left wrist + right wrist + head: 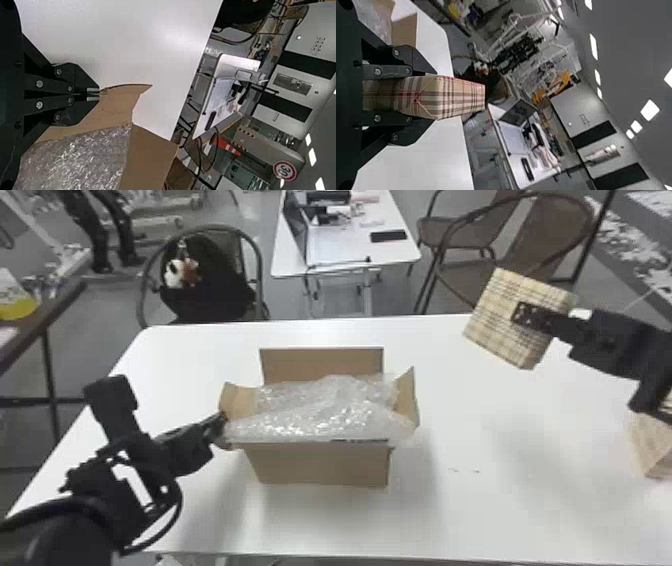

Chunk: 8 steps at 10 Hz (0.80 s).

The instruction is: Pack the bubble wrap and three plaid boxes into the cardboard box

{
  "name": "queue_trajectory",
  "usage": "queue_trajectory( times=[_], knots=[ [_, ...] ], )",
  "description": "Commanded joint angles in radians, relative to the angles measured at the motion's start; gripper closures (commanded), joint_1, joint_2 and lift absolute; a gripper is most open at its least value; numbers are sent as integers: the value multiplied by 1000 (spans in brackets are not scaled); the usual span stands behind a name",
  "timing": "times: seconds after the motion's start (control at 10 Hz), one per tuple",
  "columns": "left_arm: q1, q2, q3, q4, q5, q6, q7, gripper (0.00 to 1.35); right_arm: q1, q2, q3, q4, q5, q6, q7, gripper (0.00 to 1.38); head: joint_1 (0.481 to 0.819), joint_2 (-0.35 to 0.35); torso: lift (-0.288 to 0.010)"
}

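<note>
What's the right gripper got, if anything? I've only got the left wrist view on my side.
Observer: The right gripper holds a plaid box, off to the right of the cardboard box.
Operator: Okay, are there any more plaid boxes?
Observer: At least one: another plaid box shows in part at the head view's right edge, below the right arm.
Operator: My left gripper has the left flap. How's the flap across from it?
Observer: The right flap stands up, with the bubble wrap reaching over to it.
</note>
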<state>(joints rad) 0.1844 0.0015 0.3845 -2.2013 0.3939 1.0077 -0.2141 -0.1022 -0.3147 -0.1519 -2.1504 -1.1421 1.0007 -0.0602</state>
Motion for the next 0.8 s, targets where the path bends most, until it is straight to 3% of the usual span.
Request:
queue_trajectory(
  times=[0.0,0.1,0.3,0.4,0.7],
  knots=[
    [-17,-4,-22,6,-15,11,2,1219,-97,-20,60,124,-252,59,-3,1070,689,152,-148],
    [-20,-4,-26,8,-15,11,2,1219,-157,-6,109,214,-306,113,-3,1070,678,184,-148],
    [-34,-4,-47,18,-20,12,4,1219,-286,34,226,460,-331,193,100,1072,680,234,-148],
    [-40,-4,-58,26,-20,12,4,1219,-356,60,279,598,-265,222,209,1070,686,267,-148],
    [-68,-4,-93,51,-23,12,7,1219,-531,111,460,958,-248,227,479,1072,691,306,-148]
  ],
)
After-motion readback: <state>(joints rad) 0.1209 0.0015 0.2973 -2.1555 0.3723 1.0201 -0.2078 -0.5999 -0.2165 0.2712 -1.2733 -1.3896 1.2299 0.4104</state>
